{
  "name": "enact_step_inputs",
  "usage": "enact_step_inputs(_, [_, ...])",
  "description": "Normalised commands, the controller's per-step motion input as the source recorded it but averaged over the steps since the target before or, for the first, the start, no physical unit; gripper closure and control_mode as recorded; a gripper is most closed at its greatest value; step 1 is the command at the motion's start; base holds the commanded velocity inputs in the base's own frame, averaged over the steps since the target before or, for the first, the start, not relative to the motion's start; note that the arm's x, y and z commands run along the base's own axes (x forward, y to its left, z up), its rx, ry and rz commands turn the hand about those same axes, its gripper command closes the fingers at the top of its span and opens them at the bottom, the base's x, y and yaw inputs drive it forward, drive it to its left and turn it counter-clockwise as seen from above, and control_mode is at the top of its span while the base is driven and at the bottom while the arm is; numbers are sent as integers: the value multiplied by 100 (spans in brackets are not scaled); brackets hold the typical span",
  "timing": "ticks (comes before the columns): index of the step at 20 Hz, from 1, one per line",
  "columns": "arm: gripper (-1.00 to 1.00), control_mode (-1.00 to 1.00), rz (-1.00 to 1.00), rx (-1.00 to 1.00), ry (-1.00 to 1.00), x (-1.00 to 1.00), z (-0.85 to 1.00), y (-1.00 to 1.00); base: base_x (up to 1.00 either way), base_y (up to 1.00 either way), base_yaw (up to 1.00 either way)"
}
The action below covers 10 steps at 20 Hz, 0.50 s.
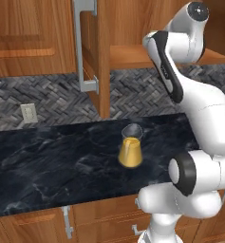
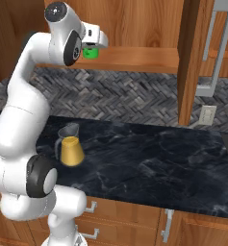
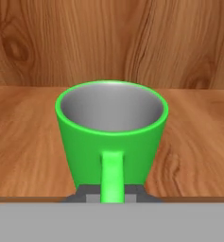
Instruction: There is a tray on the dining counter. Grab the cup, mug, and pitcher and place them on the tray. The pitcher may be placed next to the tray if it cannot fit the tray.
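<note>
On the left of the right base view, the amber pitcher (image 2: 70, 150) is standing on the black-topped counter (image 2: 149, 158), waiting its turn. Further right and higher, the green mug (image 3: 111, 137) is being held by its loop handle on the wooden cabinet shelf (image 3: 28, 142); the gripper (image 3: 112, 194) is pinched narrow around that handle. A straight, level lift is being called for, so that the mug is kept upright and the shelf edge is cleared before it is drawn out.
</note>
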Motion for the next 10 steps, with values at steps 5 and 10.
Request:
enact_step_inputs(5, [100,-100,0,0,-5,-100,-9,12,0,0,0])
enact_step_inputs(10, [100,-100,0,0,-3,-100,-19,11,0,0,0])
